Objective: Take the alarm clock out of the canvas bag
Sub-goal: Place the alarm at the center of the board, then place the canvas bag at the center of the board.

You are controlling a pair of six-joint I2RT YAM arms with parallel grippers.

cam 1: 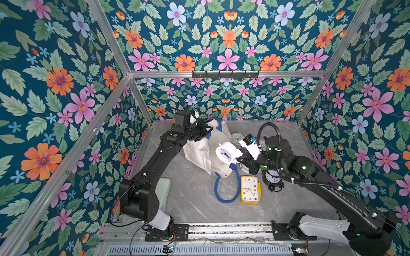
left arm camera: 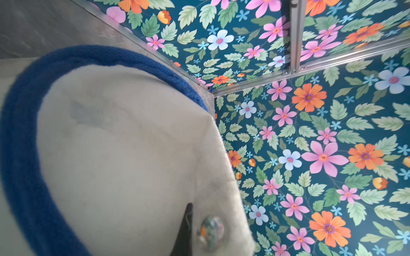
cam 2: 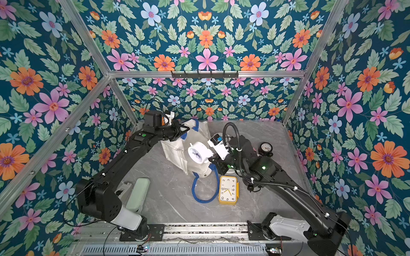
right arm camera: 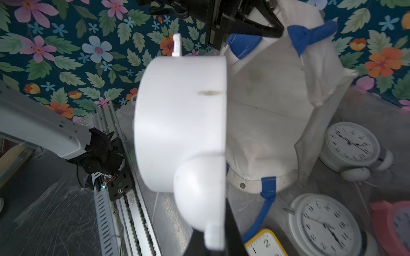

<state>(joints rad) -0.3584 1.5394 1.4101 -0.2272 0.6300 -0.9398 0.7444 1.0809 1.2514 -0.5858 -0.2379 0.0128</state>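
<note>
Both grippers are clamping tight: left gripper (cam 1: 210, 130) pinching the canvas bag (cam 1: 197, 155) rim, right gripper (cam 1: 237, 160) holding the white alarm clock (cam 1: 225, 153) raised outside it. Right wrist view is revealing a pink clock (right arm camera: 392, 223) that the arm is masking in both top views.

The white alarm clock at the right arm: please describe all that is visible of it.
The white alarm clock is round, seemingly smooth white plastic, with a white dial, dark hands, domed bells and a small peg. A brownish scuff marks its side. The right tool is shut on its edge, holding it off the table next to the canvas bag, dial toward the front of the table.
</note>
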